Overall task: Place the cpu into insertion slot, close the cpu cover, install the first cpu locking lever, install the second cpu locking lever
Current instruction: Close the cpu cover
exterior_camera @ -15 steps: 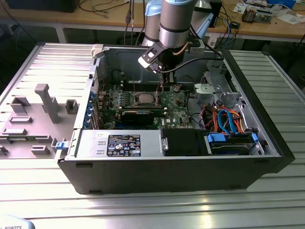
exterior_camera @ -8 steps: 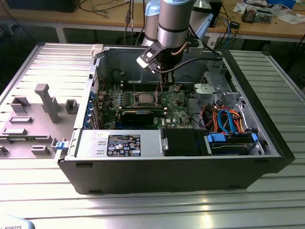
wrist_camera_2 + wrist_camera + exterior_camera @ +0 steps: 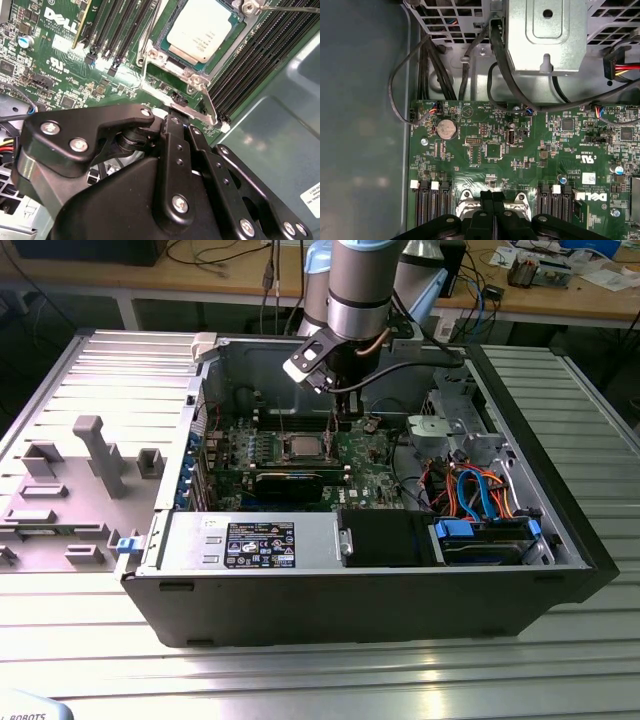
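Grey-metal cpu (image 3: pixel 202 32) sits flat in the insertion slot (image 3: pixel 165 95) on the green motherboard (image 3: pixel 520 165), with the silver cpu cover (image 3: pixel 192 77) still raised open on the tool's side of it (a thin lever rod (image 3: pixel 290 8) runs past one corner). The tool (image 3: pixel 182 125), black fingers (image 3: pixel 485 200) pressed together, has its tips right at the slot's silver edge in both wrist views; contact unclear. Everything sits inside the open computer case (image 3: pixel 300 600) on the ribbed metal counter (image 3: pixel 300 680), arm coming down from above.
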Controlling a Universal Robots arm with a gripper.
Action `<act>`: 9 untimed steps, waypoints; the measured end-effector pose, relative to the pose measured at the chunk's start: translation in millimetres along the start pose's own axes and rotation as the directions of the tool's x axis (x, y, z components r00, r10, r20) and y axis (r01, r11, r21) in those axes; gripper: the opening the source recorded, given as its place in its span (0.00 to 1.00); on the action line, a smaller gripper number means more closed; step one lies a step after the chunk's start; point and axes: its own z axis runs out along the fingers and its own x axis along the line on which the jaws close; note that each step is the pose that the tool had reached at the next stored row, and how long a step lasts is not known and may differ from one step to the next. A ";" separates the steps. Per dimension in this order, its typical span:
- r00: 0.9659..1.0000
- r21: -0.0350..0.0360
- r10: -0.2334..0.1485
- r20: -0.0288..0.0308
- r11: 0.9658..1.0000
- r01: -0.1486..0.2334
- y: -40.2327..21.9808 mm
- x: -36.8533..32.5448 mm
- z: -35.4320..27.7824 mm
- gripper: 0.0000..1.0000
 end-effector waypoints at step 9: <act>1.000 0.000 0.000 0.000 1.000 0.000 -6.6 0.2 0.2 0.11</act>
